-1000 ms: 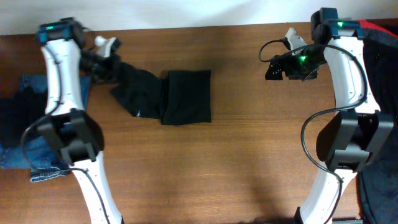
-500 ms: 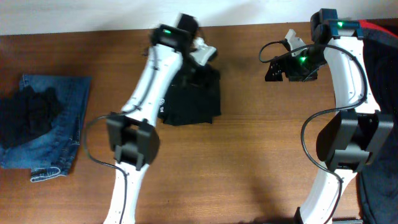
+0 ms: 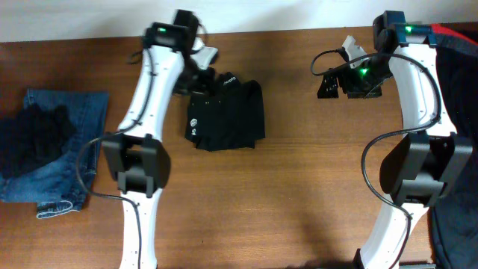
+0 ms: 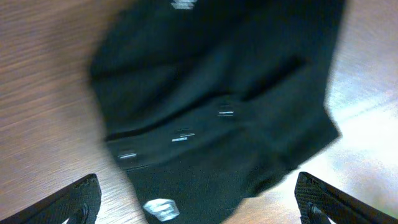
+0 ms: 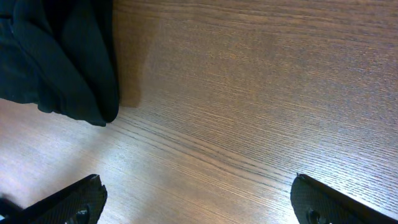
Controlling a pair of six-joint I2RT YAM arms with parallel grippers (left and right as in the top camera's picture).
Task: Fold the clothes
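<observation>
I see a brown wooden table (image 3: pixel 299 194) with thin lines in the wood. A white wall (image 3: pixel 261 13) runs along the top of the frame. The folded black garment (image 3: pixel 228 116) lies a bit left of the top middle, and it has small white prints on it. The blue jeans (image 3: pixel 52 190) lie at the left edge with a dark cloth (image 3: pixel 37 131) on top. My left gripper (image 3: pixel 208 71) hangs over the black garment's top edge, fingers wide apart, holding nothing. My right gripper (image 3: pixel 328 84), in the upper right, is spread wide over bare wood.
</observation>
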